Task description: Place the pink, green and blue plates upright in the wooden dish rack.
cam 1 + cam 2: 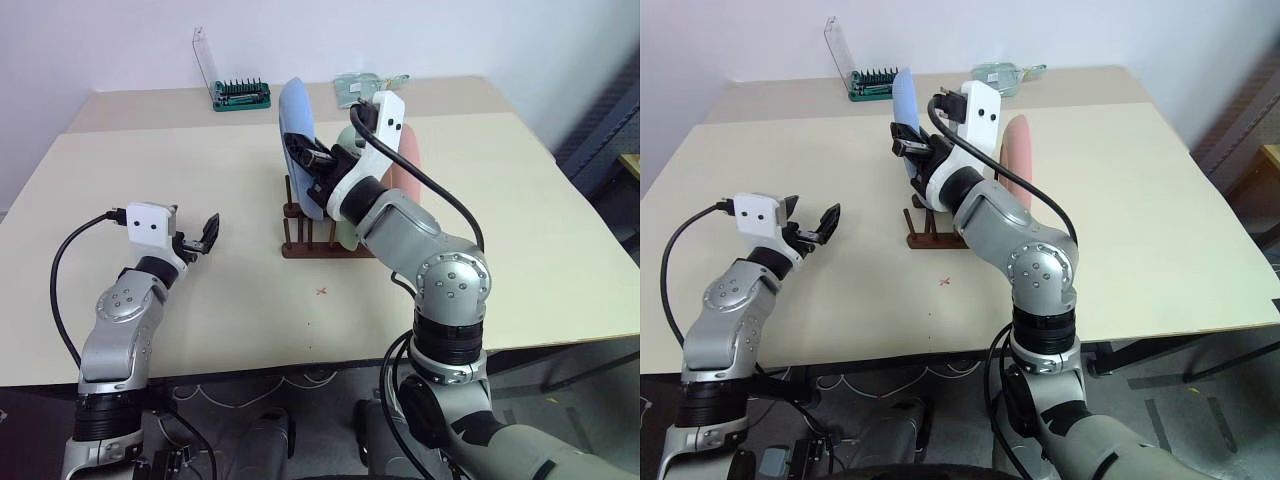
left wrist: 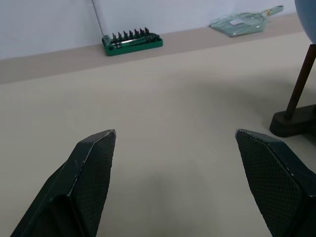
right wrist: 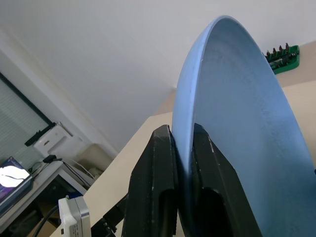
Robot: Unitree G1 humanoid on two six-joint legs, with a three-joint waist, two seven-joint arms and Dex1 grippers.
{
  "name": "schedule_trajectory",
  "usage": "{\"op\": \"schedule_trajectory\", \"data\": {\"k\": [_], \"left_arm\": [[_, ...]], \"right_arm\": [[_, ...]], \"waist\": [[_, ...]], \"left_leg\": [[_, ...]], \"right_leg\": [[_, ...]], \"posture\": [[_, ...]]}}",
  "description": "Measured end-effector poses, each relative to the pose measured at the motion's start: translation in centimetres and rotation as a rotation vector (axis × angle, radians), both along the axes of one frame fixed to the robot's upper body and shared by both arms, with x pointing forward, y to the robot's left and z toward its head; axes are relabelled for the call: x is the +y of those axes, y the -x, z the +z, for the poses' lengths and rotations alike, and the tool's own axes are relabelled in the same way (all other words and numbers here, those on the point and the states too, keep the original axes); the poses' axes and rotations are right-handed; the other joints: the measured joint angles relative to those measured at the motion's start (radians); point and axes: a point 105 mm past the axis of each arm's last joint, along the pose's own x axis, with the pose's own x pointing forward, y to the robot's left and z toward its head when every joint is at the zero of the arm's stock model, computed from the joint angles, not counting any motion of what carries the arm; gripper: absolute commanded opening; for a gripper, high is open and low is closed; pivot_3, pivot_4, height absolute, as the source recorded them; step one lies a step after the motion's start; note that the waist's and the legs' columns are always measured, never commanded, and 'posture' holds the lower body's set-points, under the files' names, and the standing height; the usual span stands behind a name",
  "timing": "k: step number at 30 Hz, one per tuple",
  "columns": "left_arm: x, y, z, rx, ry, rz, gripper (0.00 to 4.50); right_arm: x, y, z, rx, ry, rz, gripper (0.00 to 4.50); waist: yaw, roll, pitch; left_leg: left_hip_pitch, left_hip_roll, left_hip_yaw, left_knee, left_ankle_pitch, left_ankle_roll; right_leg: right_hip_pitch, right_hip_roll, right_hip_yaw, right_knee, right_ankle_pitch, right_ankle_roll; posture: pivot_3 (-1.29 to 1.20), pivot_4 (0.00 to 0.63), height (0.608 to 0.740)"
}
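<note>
Right gripper (image 3: 183, 148) pinches blue plate (image 1: 297, 140) over wooden dish rack (image 1: 300, 240)

The right arm hides most of the green plate (image 1: 348, 140) and the wooden dish rack's (image 1: 300, 243) far pegs.
</note>
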Motion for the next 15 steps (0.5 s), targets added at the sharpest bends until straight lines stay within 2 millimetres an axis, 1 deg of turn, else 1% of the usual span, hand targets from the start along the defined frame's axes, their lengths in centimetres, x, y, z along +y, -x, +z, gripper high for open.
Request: {"op": "schedule_trajectory", "data": {"k": [7, 11, 15], "left_arm": [[-0.2, 0.0, -0.4, 0.008, 0.001, -0.014, 3.98], [-0.4, -0.1, -0.9, 0.021, -0.009, -0.031, 3.98], [-0.2, -0.2, -1.5, 0.04, -0.009, -0.032, 3.98]], "right_arm": [[-1.2, -0.7, 1.4, 0.008, -0.07, -0.03, 0.0], [-1.1, -0.3, 2.9, 0.0, -0.104, -0.01, 0.0], [-1.4, -0.2, 3.0, 0.055, -0.144, -0.012, 0.0]], "waist": [[0.001, 0.0, 0.0], [-0.001, 0.001, 0.001], [0.0, 0.001, 0.001]], "left_leg": [[0.0, 0.0, 0.0, 0.0, 0.0, 0.0], [0.0, 0.0, 0.0, 0.0, 0.0, 0.0], [0.0, 0.0, 0.0, 0.0, 0.0, 0.0]], "right_leg": [[0.0, 0.0, 0.0, 0.0, 0.0, 0.0], [0.0, 0.0, 0.0, 0.0, 0.0, 0.0], [0.0, 0.0, 0.0, 0.0, 0.0, 0.0]], "posture": [[0.0, 0.15, 0.74], [0.0, 0.15, 0.74], [0.0, 0.15, 0.74]]}}
